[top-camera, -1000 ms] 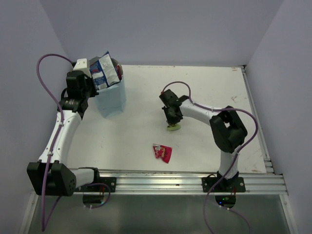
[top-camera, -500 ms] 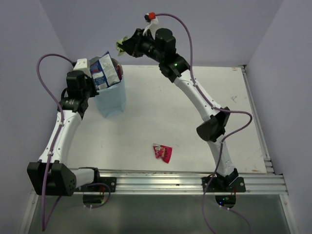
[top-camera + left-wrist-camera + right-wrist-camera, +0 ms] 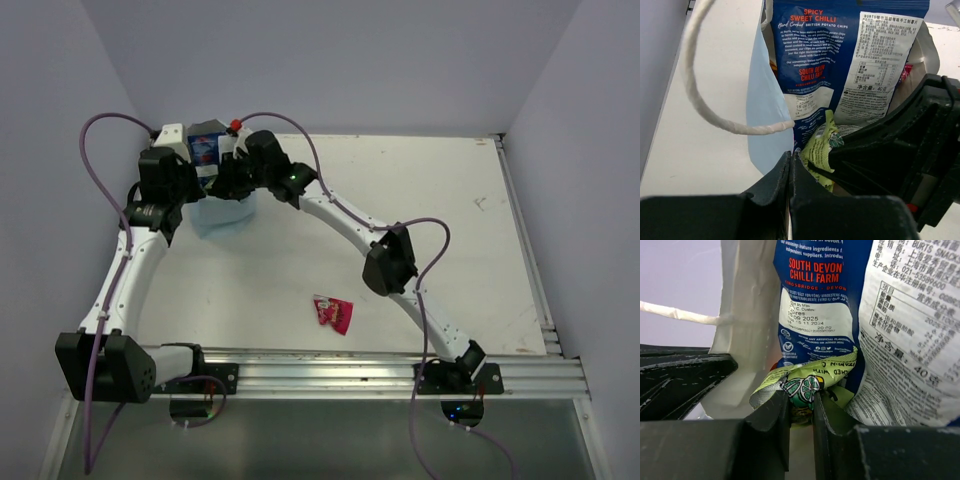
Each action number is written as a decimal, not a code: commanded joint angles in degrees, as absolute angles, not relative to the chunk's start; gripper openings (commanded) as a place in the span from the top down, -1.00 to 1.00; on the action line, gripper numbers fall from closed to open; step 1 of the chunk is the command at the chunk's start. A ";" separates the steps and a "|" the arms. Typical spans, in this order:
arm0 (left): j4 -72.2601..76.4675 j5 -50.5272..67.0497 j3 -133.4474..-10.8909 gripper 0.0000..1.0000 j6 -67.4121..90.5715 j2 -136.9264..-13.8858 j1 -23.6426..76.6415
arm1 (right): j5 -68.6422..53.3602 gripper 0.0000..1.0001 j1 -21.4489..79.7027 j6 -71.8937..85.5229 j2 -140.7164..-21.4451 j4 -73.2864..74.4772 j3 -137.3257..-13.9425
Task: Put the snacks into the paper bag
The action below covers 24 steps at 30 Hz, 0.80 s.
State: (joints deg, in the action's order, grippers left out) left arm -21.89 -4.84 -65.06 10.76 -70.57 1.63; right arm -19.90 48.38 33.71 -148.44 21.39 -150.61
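The pale blue paper bag (image 3: 228, 212) stands at the far left of the table. My left gripper (image 3: 186, 184) is shut on its left rim; the wrist view shows the jaws (image 3: 791, 159) closed on the bag's paper wall (image 3: 765, 125). My right gripper (image 3: 226, 182) is down in the bag's mouth, shut on the small green-yellow packet (image 3: 807, 384), which also shows in the left wrist view (image 3: 820, 150). A blue-and-white packet (image 3: 205, 148) stands upright in the bag (image 3: 815, 290). A small red packet (image 3: 333, 312) lies on the table near the front.
The bag's white rope handle (image 3: 700, 100) loops out to the left. The right arm stretches diagonally across the table from its base (image 3: 455, 375) to the bag. Walls close in behind and on both sides.
My right arm has lifted the green-yellow packet from the table's middle, swung high over the bag, and come down into the bag's mouth. The left gripper has stayed on the rim.
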 commanded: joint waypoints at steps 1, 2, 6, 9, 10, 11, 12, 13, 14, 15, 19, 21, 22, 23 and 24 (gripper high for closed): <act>-21.10 -4.83 -64.77 1.00 10.90 -69.35 1.41 | -14.86 0.81 47.37 29.44 -143.53 26.81 -150.20; -21.01 -4.75 -64.78 1.00 10.99 -69.35 1.41 | -14.85 0.67 47.37 29.62 -142.66 25.15 -150.29; -21.18 -4.92 -64.78 1.00 10.90 -68.91 1.58 | -13.89 -0.30 47.37 30.23 -139.15 21.01 -150.38; -21.36 -5.36 -64.69 1.00 10.72 -68.29 1.67 | -11.36 -0.78 47.37 28.48 -133.37 18.11 -148.72; -21.27 -5.36 -64.60 1.00 10.81 -68.12 1.67 | -10.03 -0.83 47.20 26.56 -131.42 17.41 -145.93; -21.10 -5.19 -64.69 1.00 10.81 -68.03 1.67 | -8.89 -0.88 47.11 25.32 -129.22 17.66 -144.42; -20.92 -5.10 -64.77 1.00 10.98 -68.03 1.67 | -7.40 -0.88 46.94 24.09 -125.89 18.28 -142.84; -20.92 -4.84 -64.86 1.00 11.25 -68.03 1.67 | -6.51 -0.88 46.41 21.56 -124.12 21.15 -139.78; -20.83 -4.66 -65.30 1.00 11.25 -67.94 1.67 | -5.63 -0.89 46.15 20.32 -122.62 23.18 -138.18; -20.66 -4.40 -65.56 1.00 11.51 -67.94 1.67 | -4.84 -0.89 45.88 18.91 -121.39 25.29 -136.42; -21.09 -3.87 -67.23 1.00 12.13 -67.94 1.67 | -2.73 -0.86 45.62 10.31 -112.87 38.01 -119.95; -21.36 -3.69 -68.20 1.00 12.48 -68.03 1.67 | -2.55 -0.80 45.88 9.15 -110.58 41.73 -112.71; -21.62 -3.60 -68.46 1.00 12.48 -68.11 1.67 | -3.33 -0.78 46.05 8.79 -108.74 44.18 -105.02; -21.62 -3.60 -68.90 1.00 12.48 -68.20 1.67 | -3.51 -0.68 46.23 8.44 -107.94 45.34 -101.20; -21.71 -3.60 -68.99 1.00 12.57 -68.38 1.67 | -3.43 -0.66 46.40 8.35 -107.15 45.96 -97.51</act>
